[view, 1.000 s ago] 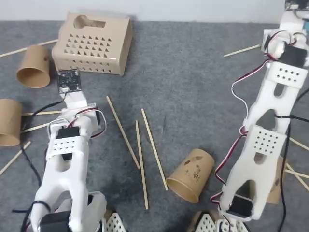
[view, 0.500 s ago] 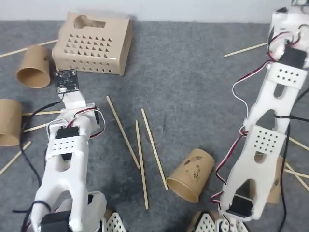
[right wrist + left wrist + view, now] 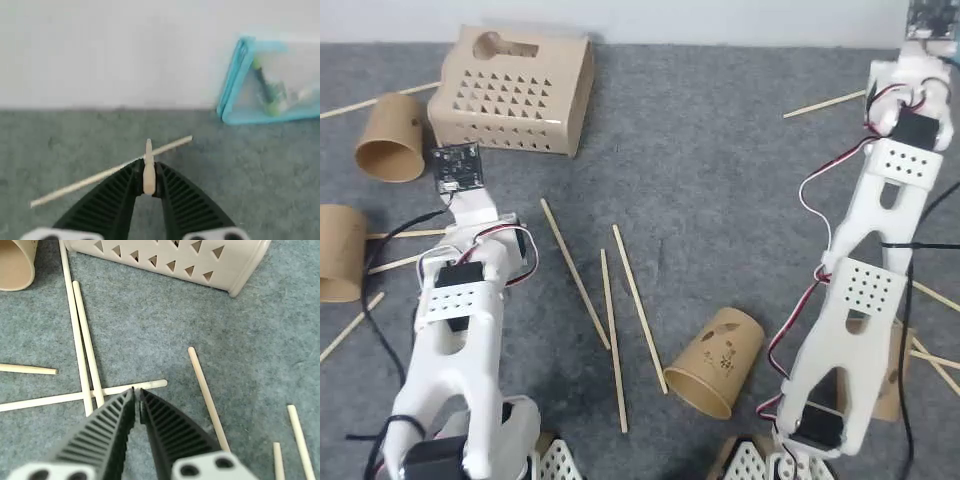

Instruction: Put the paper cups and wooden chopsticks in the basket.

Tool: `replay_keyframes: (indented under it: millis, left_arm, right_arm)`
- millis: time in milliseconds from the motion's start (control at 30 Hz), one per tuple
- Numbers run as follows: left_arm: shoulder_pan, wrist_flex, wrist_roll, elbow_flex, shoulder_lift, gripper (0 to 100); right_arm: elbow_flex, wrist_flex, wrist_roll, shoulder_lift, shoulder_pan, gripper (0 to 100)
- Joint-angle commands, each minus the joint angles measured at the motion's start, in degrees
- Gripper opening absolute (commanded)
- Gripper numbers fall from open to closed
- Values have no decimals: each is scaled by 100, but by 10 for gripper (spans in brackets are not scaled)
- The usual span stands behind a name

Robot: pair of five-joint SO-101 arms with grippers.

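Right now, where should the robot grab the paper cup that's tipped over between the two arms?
Probably the rim of the paper cup. It lies on its side with its open mouth toward the bottom edge of the high view, so come from that side, one finger inside, one outside. The thin wall should pinch easier than the wide round body.

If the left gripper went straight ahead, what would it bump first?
Most likely the chopstick lying crosswise just beyond the left gripper. The basket is farther on. Depth is unclear, so it might pass over the stick.
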Motion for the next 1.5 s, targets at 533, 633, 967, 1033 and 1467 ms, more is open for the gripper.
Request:
replay_keyframes:
  millis: [533, 633, 967, 1033, 1467]
  left_arm:
    - [9, -167, -53, -66, -70, 13]
    - [9, -167, -53, -66, -70, 13]
    - [9, -167, -53, -66, -70, 13]
    - [9, -167, -53, -66, -70, 13]
    - [9, -167, -53, -57, -70, 13]
  right_arm:
    - [-334, 2976, 492, -1253, 374, 6]
    - [-334, 3486, 519, -1534, 453, 6]
    - [-334, 4251, 967, -2237, 769, 6]
    - [-334, 4127, 932, -2290, 804, 6]
    - [-308, 936, 387, -998, 558, 6]
